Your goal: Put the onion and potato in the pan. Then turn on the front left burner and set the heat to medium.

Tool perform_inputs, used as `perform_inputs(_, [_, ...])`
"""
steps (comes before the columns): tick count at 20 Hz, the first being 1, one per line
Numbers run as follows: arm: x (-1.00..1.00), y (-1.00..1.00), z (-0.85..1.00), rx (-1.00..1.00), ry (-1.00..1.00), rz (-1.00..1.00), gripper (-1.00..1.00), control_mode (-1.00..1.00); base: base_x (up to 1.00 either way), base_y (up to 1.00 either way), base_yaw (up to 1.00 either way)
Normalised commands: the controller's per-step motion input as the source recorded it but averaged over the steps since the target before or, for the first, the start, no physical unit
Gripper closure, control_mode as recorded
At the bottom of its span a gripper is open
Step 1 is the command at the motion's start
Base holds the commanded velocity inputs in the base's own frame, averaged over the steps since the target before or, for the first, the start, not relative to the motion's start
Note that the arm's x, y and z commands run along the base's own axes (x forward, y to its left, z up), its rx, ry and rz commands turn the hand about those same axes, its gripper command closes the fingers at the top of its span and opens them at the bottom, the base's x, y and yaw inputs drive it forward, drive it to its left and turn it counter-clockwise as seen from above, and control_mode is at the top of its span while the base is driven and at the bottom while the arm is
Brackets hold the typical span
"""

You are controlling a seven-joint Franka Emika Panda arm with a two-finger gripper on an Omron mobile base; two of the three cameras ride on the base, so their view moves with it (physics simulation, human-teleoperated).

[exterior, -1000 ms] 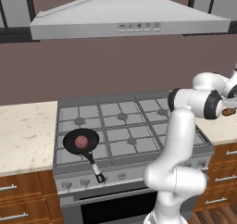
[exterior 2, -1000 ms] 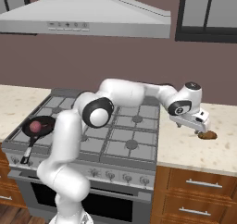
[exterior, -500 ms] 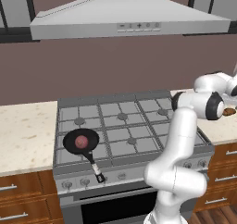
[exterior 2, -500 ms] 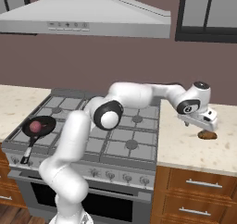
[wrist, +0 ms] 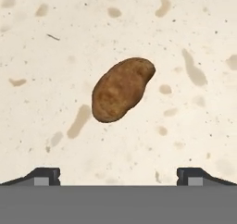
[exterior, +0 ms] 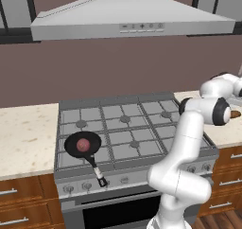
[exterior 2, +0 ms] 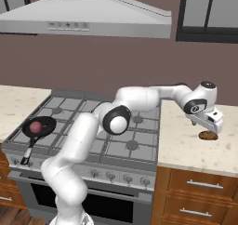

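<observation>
Swung rightward, gripper (wrist: 118,174) hangs wide open above potato (wrist: 121,89).

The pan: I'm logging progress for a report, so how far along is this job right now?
Done: the onion sits in the pan on the stove's front left. In hand: the open gripper hangs over the potato, which lies on the counter right of the stove, not yet gripped. Left: grasp the potato, carry it to the pan, then turn the front left burner on to medium.
</observation>
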Motion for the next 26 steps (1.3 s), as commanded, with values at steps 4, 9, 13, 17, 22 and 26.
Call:
perform_inputs(4, [0.06, -0.12, -0.11, 0.06, 0.0, -0.22, -1.0, -1.0, 0.0, 0.0, 0.0])
perform_inputs(9, [0.11, 0.0, -0.2, 0.08, 0.0, -0.24, -1.0, -1.0, 0.0, 0.0, 0.0])
perform_inputs(13, [0.2, 0.0, -0.21, 0.07, 0.0, -0.22, -1.0, -1.0, 0.0, 0.0, 0.0])
perform_inputs(17, [0.07, 0.0, -0.11, 0.02, 0.04, -0.15, -1.0, -1.0, 0.0, 0.0, 0.0])
perform_inputs(22, [0.12, 0.0, -0.04, 0.0, 0.03, 0.0, -1.0, -1.0, 0.0, 0.0, 0.0])
perform_inputs(26, [0.26, -0.05, -0.12, 0.0, 0.02, 0.0, -1.0, -1.0, 0.0, 0.0, 0.0])
